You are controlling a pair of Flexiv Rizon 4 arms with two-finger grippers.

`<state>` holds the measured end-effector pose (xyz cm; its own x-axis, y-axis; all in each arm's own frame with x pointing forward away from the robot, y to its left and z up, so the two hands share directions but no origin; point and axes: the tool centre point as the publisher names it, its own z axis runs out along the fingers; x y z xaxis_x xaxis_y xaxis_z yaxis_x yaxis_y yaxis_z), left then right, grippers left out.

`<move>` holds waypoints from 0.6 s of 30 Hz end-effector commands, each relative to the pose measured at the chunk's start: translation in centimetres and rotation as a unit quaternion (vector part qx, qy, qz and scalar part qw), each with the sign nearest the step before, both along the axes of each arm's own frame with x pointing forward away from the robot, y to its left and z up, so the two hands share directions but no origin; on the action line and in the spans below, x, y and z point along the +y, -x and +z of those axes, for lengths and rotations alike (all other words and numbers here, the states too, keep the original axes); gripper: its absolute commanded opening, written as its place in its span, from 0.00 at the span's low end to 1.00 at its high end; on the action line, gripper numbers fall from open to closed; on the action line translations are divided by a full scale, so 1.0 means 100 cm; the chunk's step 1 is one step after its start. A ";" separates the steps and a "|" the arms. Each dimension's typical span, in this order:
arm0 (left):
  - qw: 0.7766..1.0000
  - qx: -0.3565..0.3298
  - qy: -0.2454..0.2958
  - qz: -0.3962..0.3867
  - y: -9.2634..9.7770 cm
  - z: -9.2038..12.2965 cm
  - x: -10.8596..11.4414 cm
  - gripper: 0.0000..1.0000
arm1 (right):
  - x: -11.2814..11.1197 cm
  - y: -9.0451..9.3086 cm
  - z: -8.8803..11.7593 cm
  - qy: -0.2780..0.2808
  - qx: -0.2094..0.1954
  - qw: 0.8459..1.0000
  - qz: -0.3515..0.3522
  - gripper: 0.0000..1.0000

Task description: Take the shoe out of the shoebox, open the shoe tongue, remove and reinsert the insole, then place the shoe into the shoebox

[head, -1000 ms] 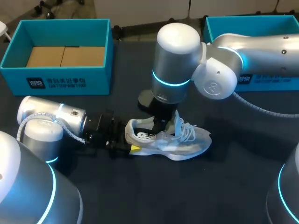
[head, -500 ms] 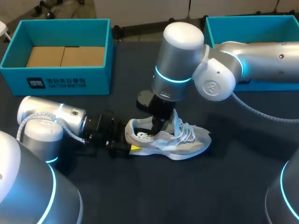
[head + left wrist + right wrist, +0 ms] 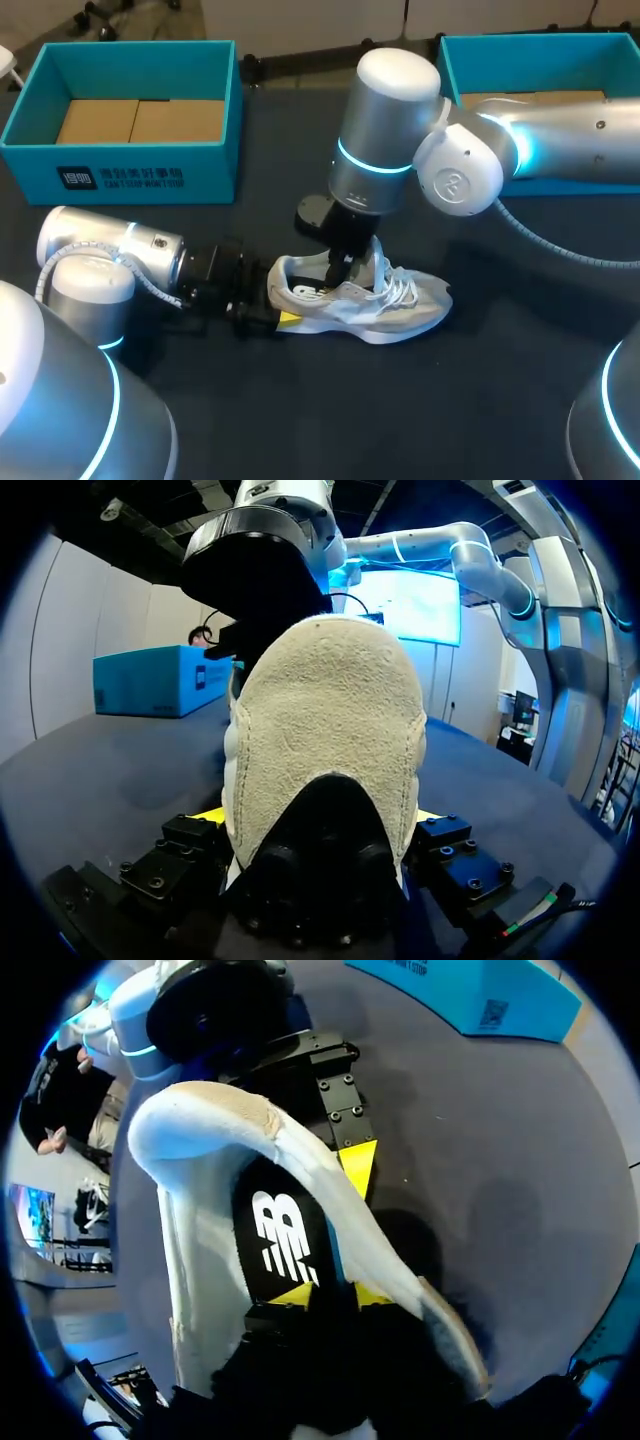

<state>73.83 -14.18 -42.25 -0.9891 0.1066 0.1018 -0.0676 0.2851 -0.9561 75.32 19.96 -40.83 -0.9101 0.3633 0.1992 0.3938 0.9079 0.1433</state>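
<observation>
Slightly rightward the right arm (image 3: 560, 150) has swung; the right gripper (image 3: 333, 1298) reaches into the shoe (image 3: 400, 310), its hold impossible to tell. The left gripper (image 3: 280, 298) is clamped on the heel (image 3: 325, 710).

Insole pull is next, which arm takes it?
Right. Its gripper sits inside the shoe's opening, right at the black insole. The left gripper is clamped on the heel of the shoe, so it likely serves best as the anchor.

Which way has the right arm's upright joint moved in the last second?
Yes: the right arm drifted toward the right-hand shoebox; the shoe stayed put.
</observation>
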 end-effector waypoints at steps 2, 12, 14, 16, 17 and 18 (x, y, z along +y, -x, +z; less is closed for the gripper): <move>1.000 -0.001 0.000 0.001 0.000 0.000 -0.001 0.00 | 0.009 0.016 -0.024 0.006 -0.004 1.000 -0.009 0.00; 1.000 -0.001 0.000 0.001 0.000 0.000 -0.001 0.00 | -0.006 0.020 0.001 0.006 -0.029 0.999 -0.034 0.00; 1.000 -0.001 0.000 0.001 0.000 0.000 -0.001 0.00 | -0.008 0.020 0.006 0.006 -0.033 0.999 -0.034 0.00; 1.000 -0.001 0.000 0.001 0.000 0.000 -0.001 0.00 | -0.011 0.019 0.013 0.005 -0.039 0.999 -0.033 0.00; 1.000 -0.001 0.000 0.001 0.000 0.000 -0.001 0.00 | -0.011 0.018 0.015 0.005 -0.042 0.999 -0.032 0.00; 1.000 -0.001 0.000 0.001 0.000 0.000 -0.001 0.00 | -0.012 0.017 0.018 0.004 -0.045 0.999 -0.026 0.00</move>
<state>73.83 -14.25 -42.15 -0.9892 0.1066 0.1005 -0.0666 0.2842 -0.9564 74.23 19.67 -40.14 -0.9003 0.4171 0.1243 0.4333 0.8861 0.1644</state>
